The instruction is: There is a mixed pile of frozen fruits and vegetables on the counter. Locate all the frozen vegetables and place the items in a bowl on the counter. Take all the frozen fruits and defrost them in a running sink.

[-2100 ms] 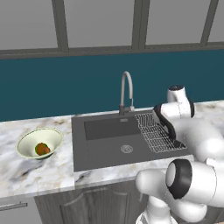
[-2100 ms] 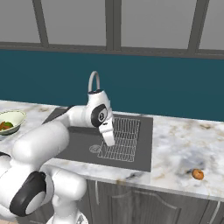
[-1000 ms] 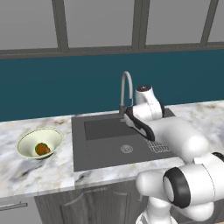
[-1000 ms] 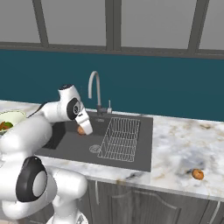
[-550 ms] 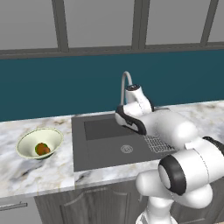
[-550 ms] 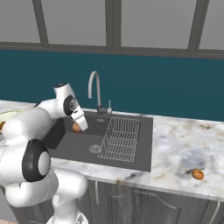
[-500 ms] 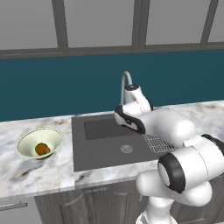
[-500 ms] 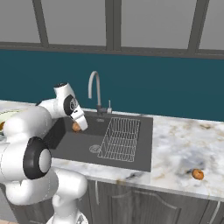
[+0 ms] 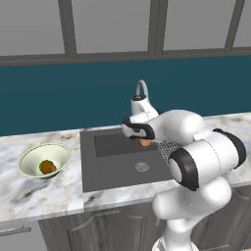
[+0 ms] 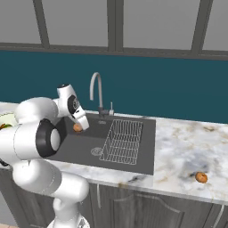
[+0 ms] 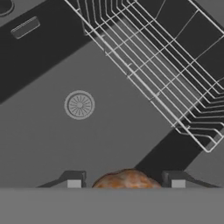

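The gripper (image 11: pixel 126 183) hung at frame centre in the left base view, above the sink (image 9: pixel 112 169), jaws clamped on a round orange frozen fruit (image 11: pixel 126 180), while the second fruit (image 10: pixel 201 177) sat lower right on the counter (image 10: pixel 178 147) in the right base view.

A teal backsplash (image 9: pixel 59 105) is seen running behind the tabletop, with grey-framed window panels (image 10: pixel 75 22) set above it. Dark grey cabinet doors (image 10: pixel 147 207) with arched panels are seen below, and a silver drawer handle (image 9: pixel 11 231) is visible at the lower left of the left base view.
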